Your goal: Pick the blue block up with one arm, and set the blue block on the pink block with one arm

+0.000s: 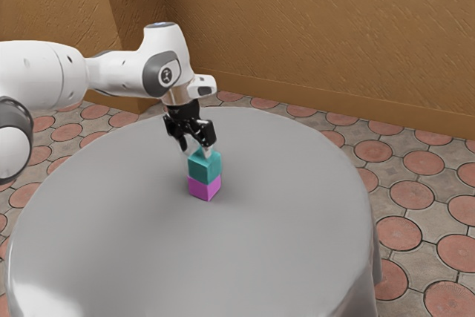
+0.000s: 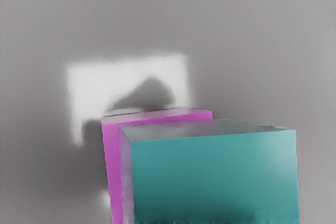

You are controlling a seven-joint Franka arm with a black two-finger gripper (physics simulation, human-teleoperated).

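On the round grey table (image 1: pixel 111 243), a teal-blue block (image 1: pixel 205 165) rests squarely on top of a pink block (image 1: pixel 203 188). My black gripper (image 1: pixel 198 151) hangs just over the blue block's top. Its fingers are spread, with the tips at about the level of the block's upper edge, and I see no grip on its sides. Close under my hand in the wrist view lies the blue block (image 2: pixel 210 177). The pink block (image 2: pixel 116 150) shows beneath and beside it, and both cast a dark shadow on the table.
The table top (image 1: pixel 297 206) around the stack is bare grey cloth. Its edge falls away to a tiled floor (image 1: pixel 423 183). Brown walls (image 1: pixel 334 27) stand behind.
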